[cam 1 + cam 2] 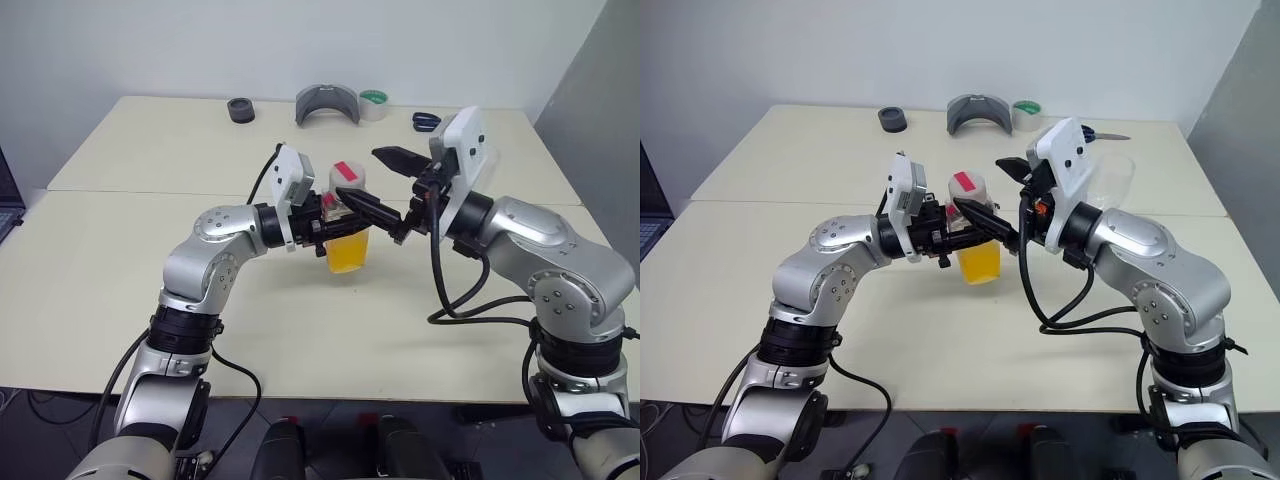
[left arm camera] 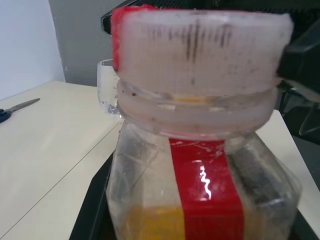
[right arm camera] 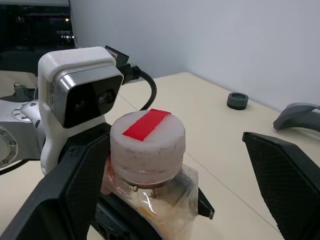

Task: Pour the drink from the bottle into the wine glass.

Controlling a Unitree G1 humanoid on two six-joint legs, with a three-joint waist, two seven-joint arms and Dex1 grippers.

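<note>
Right now my left gripper [image 1: 325, 218] is clamped tight on the bottle [image 1: 347, 225], holding it upright above the table [image 1: 120, 260] at the centre of the left eye frame — the drink [image 1: 347, 250] fills its lower part. My right gripper [image 1: 388, 185] stands wide open with its fingers on either side of the white cap [image 3: 147, 142], gripping nothing. The wine glass [image 1: 1110, 180] sits right of centre in the right eye frame, only its left edge hidden behind my right wrist. Along the top edge lie a black ring [image 1: 240, 109], a grey curved piece [image 1: 327, 103], a tape roll [image 1: 373, 101] and scissors [image 1: 425, 121] — well apart from my hands.
</note>
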